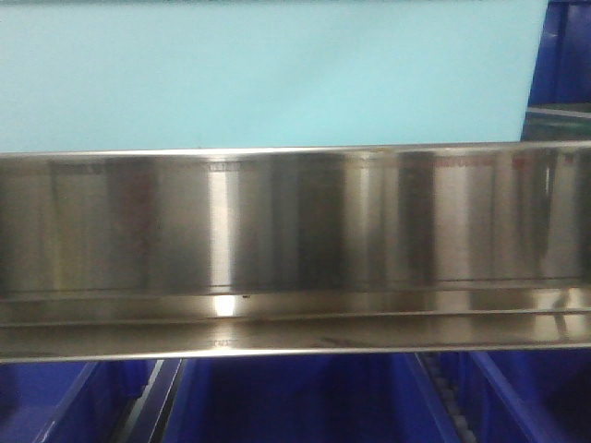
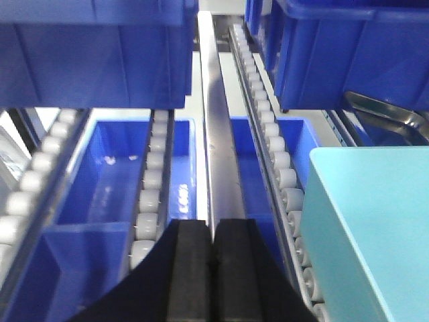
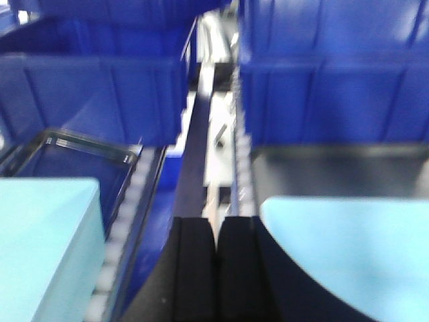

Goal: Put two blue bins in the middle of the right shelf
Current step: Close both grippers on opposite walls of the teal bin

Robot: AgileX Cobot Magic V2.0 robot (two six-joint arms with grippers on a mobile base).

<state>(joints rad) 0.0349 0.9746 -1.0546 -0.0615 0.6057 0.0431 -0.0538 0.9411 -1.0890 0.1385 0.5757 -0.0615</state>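
Left gripper [image 2: 213, 227] – fingers pressed together, holding nothing, above the centre rail [image 2: 218, 147]. Right gripper [image 3: 216, 225] – fingers likewise together, empty. Blue bins [image 2: 94, 60] sit on the rollers [image 2: 275, 154] beyond, left and right

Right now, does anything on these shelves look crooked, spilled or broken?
Nothing is clearly out of place. The blue plastic bins sit square above the white roller tracks, and the shiny steel shelf rail runs straight. Only a few white specks show in the lower open blue bin, possibly glare.
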